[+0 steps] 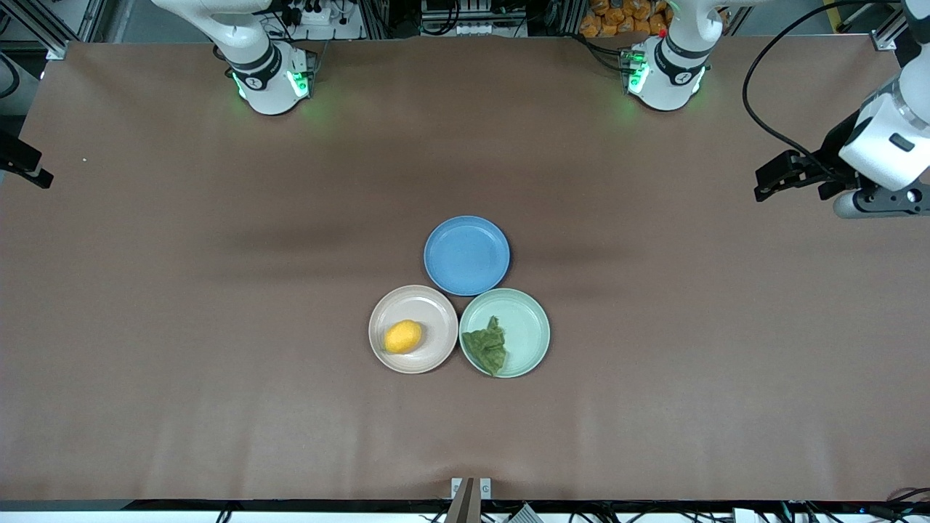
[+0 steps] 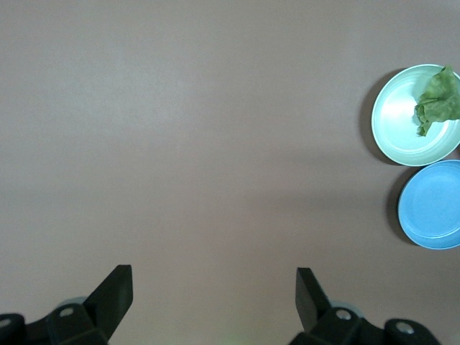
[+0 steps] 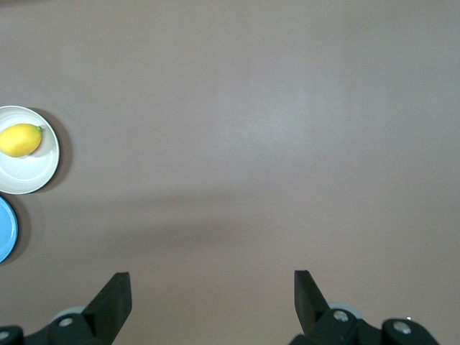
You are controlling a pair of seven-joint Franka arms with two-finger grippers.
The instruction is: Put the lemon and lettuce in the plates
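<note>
Three plates sit touching in a cluster at mid-desk in the front view. The lemon (image 1: 402,337) rests in the beige plate (image 1: 429,299), toward the right arm's end of the desk. The lettuce (image 1: 488,346) lies in the mint plate (image 1: 529,319), beside it toward the left arm's end. The blue plate (image 1: 466,255), farther from the camera, is bare. The left tool (image 1: 771,178) hangs over the desk (image 1: 182,349) edge at the left arm's end, well apart from the plates. The right tool (image 1: 25,171) is only partly in frame at the opposite edge. Both items appear placed; the left arm is still drawing away, and the right arm waits.

Left wrist view: the left tool's fingers (image 2: 115,291) stand wide apart, holding nothing, over bare desk. The lettuce shows draped in the mint plate near its rim.

Right wrist view: the right tool's fingers (image 3: 115,295) are likewise spread and empty. The lemon lies on its side in the beige plate.

Handling judgement: the lemon is probably firm, smooth and prone to roll; grip across its short axis at the middle. The lettuce looks light, soft and easily torn; pinch a thick fold with gentle force.
</note>
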